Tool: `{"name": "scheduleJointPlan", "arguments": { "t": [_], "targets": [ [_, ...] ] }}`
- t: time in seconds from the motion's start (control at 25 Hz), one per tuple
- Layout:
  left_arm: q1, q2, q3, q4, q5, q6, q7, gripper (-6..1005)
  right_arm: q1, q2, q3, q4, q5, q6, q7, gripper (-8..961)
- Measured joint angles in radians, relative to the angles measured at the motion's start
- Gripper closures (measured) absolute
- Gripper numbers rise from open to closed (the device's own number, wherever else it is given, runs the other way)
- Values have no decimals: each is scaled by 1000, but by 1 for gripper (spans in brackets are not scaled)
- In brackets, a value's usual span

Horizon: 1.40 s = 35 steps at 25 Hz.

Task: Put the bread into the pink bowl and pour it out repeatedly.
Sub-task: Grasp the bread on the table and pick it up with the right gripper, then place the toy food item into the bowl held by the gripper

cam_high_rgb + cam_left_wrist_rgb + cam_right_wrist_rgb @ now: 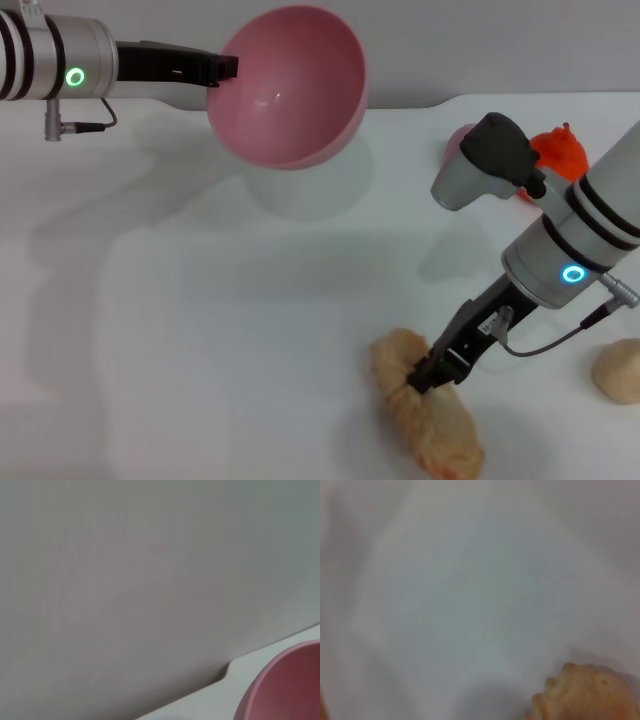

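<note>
The left tool was clamped on the rim of the pink bowl, holding it tipped on its side in the air over the far edge of the worktop, its open mouth turned toward the near side and nothing inside it. The bread lay on the worktop near the near edge, toward the right corner. The right tool was down on the middle of the loaf, its fingers closed on it and gripping it. A beige lump sat by the right edge, and an orange toy and a small pink ball near the far right corner.
</note>
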Motion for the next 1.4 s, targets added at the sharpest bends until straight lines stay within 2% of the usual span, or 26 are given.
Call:
{"name": "scheduleJointPlan", "arguments": {
  "t": [0.32, 0.6, 0.76, 1.04, 1.24, 1.4],
  "targets": [
    [8, 11, -3, -6, 0, -21, 0, 956, -146, -1, -107, -349, 125, -108, 6, 875],
    [10, 14, -9, -20, 26, -41, -1, 956, -221, -3, -146, -641, 162, -156, 19, 879],
    [11, 11, -4, -20, 26, -39, -2, 956, -229, -3, -161, -808, 163, -172, 34, 880],
    [11, -2, 0, -20, 46, -36, 0, 956, -217, -1, -137, -967, 164, -158, 35, 879],
    [11, -11, 11, -20, 51, -28, 0, 956, -210, -1, -90, -1066, 164, -91, 30, 882],
    [11, -18, 17, -20, 52, -21, 6, 956, -210, -1, -69, -1095, 165, 2, 19, 885]
  ]
}}
